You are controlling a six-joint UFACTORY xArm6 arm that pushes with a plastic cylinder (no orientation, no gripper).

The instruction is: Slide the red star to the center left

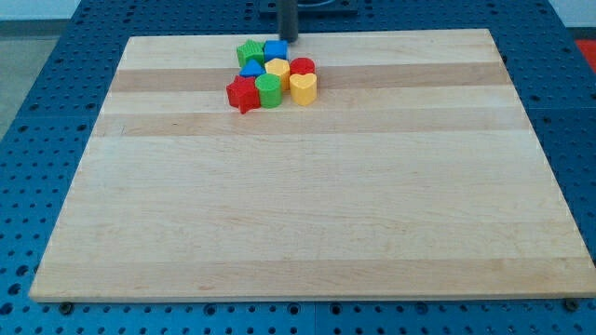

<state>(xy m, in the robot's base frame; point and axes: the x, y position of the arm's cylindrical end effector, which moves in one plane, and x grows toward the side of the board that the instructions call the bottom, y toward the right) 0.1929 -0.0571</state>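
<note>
The red star lies at the left end of a tight cluster of blocks near the top middle of the wooden board. A green block touches its right side, and a yellow heart sits right of that. Behind them are a blue triangle-like block, a yellow block and a red round block. At the back are a green star and a blue cube. My tip is at the board's top edge, just right of the blue cube, well apart from the red star.
The board rests on a blue perforated table that shows on all sides. The board's top edge lies just behind the cluster.
</note>
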